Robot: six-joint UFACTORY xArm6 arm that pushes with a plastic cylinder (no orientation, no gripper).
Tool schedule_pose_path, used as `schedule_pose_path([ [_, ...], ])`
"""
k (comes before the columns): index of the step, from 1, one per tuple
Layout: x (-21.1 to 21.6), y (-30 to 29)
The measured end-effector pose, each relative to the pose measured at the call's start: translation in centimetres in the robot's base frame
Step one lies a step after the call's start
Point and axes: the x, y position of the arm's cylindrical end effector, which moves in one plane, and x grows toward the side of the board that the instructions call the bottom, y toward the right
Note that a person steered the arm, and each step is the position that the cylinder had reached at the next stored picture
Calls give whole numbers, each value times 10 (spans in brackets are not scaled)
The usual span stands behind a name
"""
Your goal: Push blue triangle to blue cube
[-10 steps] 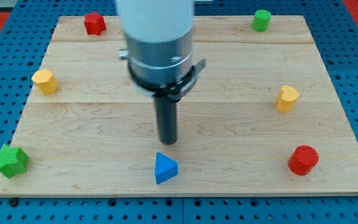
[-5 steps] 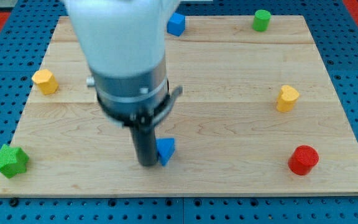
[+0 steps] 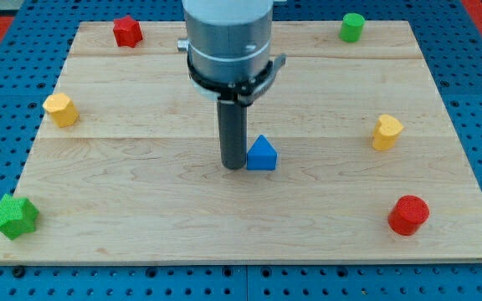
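1. The desk [image 3: 325, 209] is a pale wooden board of joined planks, lying on a blue pegboard; its middle and bottom are open, and most blocks sit near its edges.
2. The arm's white and grey housing hides the top centre, so the blue cube cannot be seen.
3. My tip [image 3: 233, 166] stands near the board's centre, touching the left side of the blue triangle [image 3: 262, 155]; this end effector is a plain dark rod with nothing to spread or pinch.
4. Smaller blocks:
   - a green star [image 3: 12, 215] at bottom left
   - a red cylinder [image 3: 408, 215] at bottom right
   - a yellow block [image 3: 60, 109] at left
   - another yellow block [image 3: 386, 132] at right
   - a red star [image 3: 126, 31] at top left
   - a green cylinder [image 3: 352, 27] at top right
5. No writing is legible.
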Motion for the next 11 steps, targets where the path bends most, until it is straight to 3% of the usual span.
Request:
schedule_pose_path([
  [1, 36, 0],
  [3, 16, 71],
  [4, -20, 50],
  [7, -19, -8],
  [10, -138, -48],
  [11, -127, -48],
])
